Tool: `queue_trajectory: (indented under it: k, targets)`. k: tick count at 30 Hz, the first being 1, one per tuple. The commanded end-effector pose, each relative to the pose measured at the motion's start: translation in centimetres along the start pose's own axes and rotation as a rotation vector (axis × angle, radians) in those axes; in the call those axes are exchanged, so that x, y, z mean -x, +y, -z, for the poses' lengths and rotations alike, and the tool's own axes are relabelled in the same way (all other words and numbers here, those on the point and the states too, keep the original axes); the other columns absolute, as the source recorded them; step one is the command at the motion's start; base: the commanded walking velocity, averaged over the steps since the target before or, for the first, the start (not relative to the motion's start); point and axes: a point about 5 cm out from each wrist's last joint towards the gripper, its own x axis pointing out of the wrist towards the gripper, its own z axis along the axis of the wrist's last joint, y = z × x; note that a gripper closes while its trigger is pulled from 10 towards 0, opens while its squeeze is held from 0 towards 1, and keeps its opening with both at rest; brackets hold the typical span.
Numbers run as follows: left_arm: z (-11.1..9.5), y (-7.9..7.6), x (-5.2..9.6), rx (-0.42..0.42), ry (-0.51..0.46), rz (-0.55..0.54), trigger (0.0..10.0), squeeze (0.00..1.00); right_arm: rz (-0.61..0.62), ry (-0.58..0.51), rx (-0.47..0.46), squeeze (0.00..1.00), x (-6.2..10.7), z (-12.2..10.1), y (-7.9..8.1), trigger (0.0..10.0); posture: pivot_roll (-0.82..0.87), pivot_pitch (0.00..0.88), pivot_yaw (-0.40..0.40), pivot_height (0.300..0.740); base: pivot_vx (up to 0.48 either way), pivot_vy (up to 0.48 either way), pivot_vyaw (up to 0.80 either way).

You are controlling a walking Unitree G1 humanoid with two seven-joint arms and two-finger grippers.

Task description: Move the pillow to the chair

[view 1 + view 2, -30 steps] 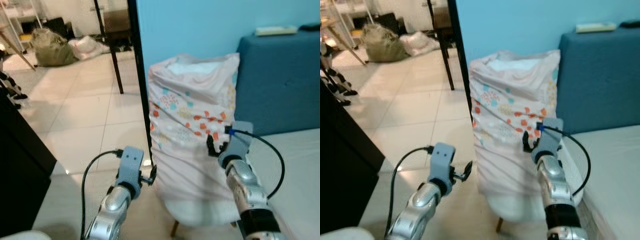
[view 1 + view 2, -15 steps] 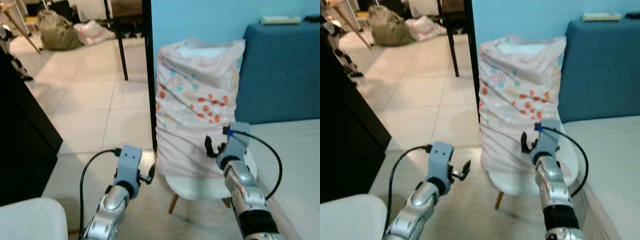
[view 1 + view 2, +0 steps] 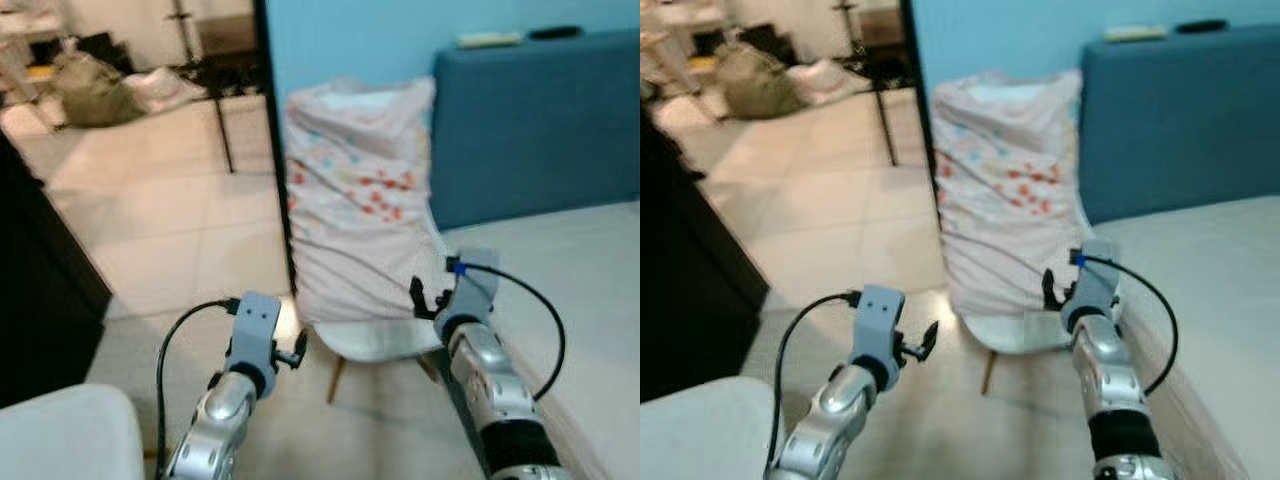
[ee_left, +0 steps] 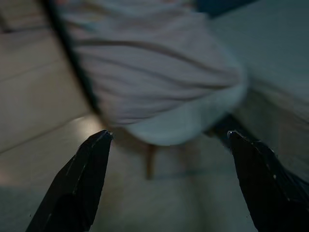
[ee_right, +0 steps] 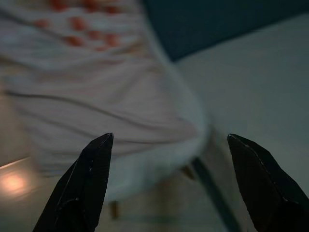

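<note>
A pale pink pillow (image 3: 358,205) with red and teal dots stands upright on a small white chair (image 3: 372,340) with wooden legs, leaning by the blue wall. My left gripper (image 3: 301,349) hovers low at the chair's left, open and empty. My right gripper (image 3: 420,297) is at the pillow's lower right corner, close to the chair seat, open with nothing between its fingers. In the left wrist view the pillow (image 4: 149,72) and the chair seat (image 4: 188,123) lie ahead between the spread fingers (image 4: 84,179). The right wrist view has the pillow (image 5: 91,101) ahead as well.
A bed with a pale mattress (image 3: 570,300) and a blue headboard (image 3: 530,120) lies to the right. A black post (image 3: 275,160) stands just left of the pillow. A dark cabinet (image 3: 40,300) is at the left, bags (image 3: 90,85) on the tiled floor far behind.
The camera has drawn back and shifted, so the pillow and chair look smaller and further left. Both grippers stay open and apart from the pillow.
</note>
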Motion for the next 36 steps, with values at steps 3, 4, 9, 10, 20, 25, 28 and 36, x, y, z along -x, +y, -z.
queue_trajectory:
  k: [3,4,9,10,20,25,28,36]
  targets:
    - [0.6,0.4,0.2,-0.011,0.019,-0.011,10.0,0.00,-0.006,0.077,0.004,0.00,0.5,2.2,0.1,10.0,-0.05,0.065,0.030,0.740,0.000,0.000,-0.74]
    - [0.9,0.6,0.3,-0.015,0.028,-0.015,10.0,0.00,-0.021,0.092,0.019,0.00,0.7,2.7,0.1,10.0,-0.05,0.065,0.030,0.740,0.000,0.000,-0.74]
    - [3.2,1.8,1.7,-0.041,0.096,-0.038,10.0,0.00,-0.125,0.138,0.048,0.00,2.7,5.2,0.6,10.0,-0.06,0.074,0.026,0.740,0.000,0.000,-0.74]
    - [3.6,2.0,2.0,-0.044,0.108,-0.040,10.0,0.00,-0.138,0.143,0.056,0.00,3.0,5.4,0.7,10.0,-0.06,0.074,0.026,0.740,0.000,0.000,-0.74]
    - [7.2,2.9,5.6,0.006,0.225,-0.097,10.0,0.00,-0.250,0.156,0.220,0.00,7.7,7.6,-0.1,10.0,-0.07,0.094,0.028,0.740,0.000,0.000,-0.74]
    - [8.5,3.4,7.2,0.086,0.275,-0.146,10.0,0.00,-0.259,0.183,0.251,0.00,9.7,8.6,-0.6,10.0,-0.07,0.102,0.027,0.740,0.000,0.000,-0.73]
    - [8.8,3.6,7.5,0.100,0.281,-0.161,10.0,0.00,-0.249,0.191,0.240,0.00,10.1,8.6,-0.8,10.0,-0.07,0.107,0.023,0.740,0.000,0.000,-0.70]
    - [8.7,3.4,7.9,0.096,0.278,-0.166,10.0,0.00,-0.243,0.233,0.151,0.00,11.1,9.4,-1.1,10.0,-0.06,0.118,0.025,0.740,0.000,0.000,-0.70]
